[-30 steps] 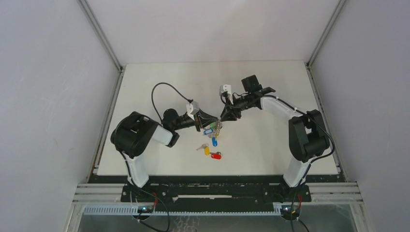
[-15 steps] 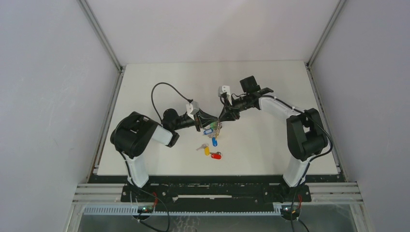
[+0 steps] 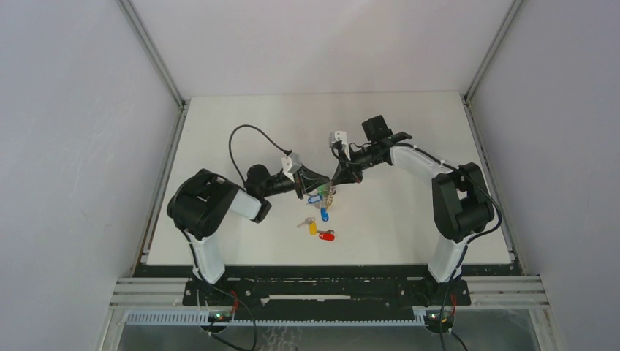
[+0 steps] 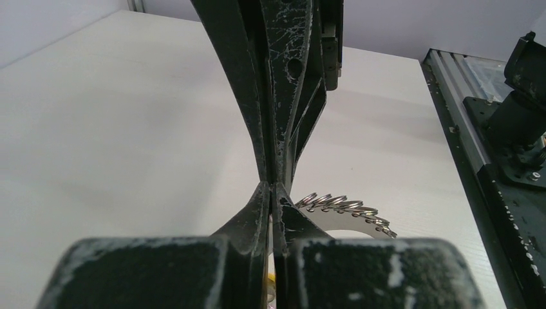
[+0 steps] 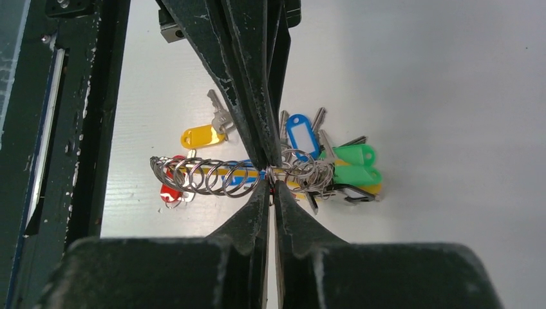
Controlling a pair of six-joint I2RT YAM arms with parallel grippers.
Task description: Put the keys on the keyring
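Nearest the arm bases, a red-tagged key (image 3: pixel 327 235) and a yellow-tagged key (image 3: pixel 312 227) lie loose on the desk (image 3: pixel 409 227). Neither is threaded yet, but the job looks well under way. Just beyond them the keyring (image 5: pixel 302 168), its green and blue tags bunched at one end, is held between the two arms. The right pincer (image 5: pixel 270 172) is clamped tight on its wire coil. The left pincer (image 4: pixel 273 188) is closed too, apparently pinching the ring's other end, though its own fingers mask that contact and only a fan of coils peeks out beside them. Whether the ring is spread enough to admit a key cannot be made out.
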